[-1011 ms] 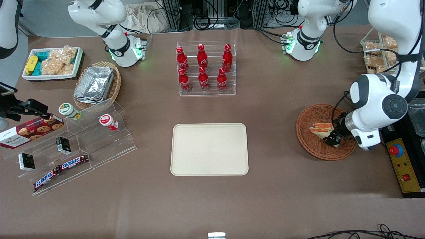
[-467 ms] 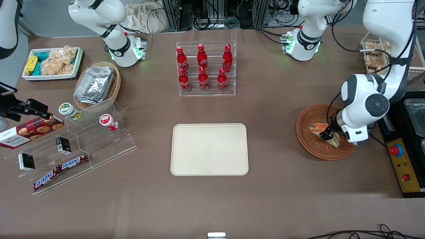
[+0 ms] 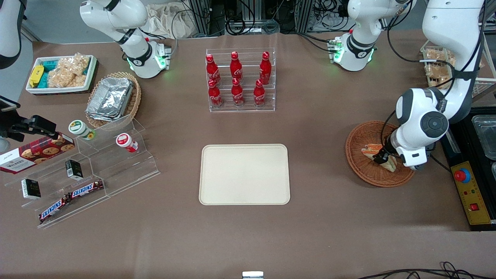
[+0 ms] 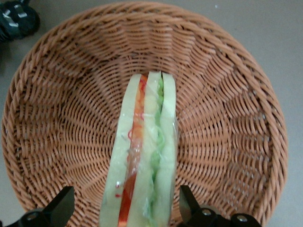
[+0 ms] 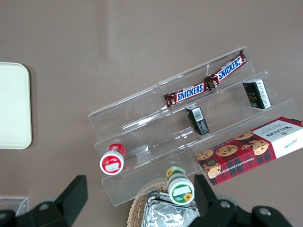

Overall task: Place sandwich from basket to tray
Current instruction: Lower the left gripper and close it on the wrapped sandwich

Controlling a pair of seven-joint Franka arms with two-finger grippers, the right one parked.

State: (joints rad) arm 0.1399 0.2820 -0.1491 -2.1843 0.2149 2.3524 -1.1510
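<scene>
The sandwich (image 3: pixel 372 149) (image 4: pixel 144 156), a wrapped wedge with orange-red and green filling, lies in the reddish-brown wicker basket (image 3: pixel 358 135) (image 4: pixel 227 118) toward the working arm's end of the table. My gripper (image 3: pixel 382 158) (image 4: pixel 125 208) is low over the basket, open, with one of its black fingers (image 4: pixel 64 205) on each side of the sandwich's wide end. One finger stands clear of the wrap, the other sits almost against it. The cream tray (image 3: pixel 244 174) lies bare at mid-table, well apart from the basket.
A clear rack of red cola bottles (image 3: pixel 240 81) stands farther from the camera than the tray. An acrylic shelf of snacks (image 3: pixel 85 166), a tan basket of foil containers (image 3: pixel 112 99) and a white bin (image 3: pixel 62 73) sit toward the parked arm's end. A yellow control box (image 3: pixel 471 192) lies beside the basket.
The arm's wrist has swung in over the basket, and the gripper has shifted slightly along the sandwich. The sandwich still lies in the basket.
</scene>
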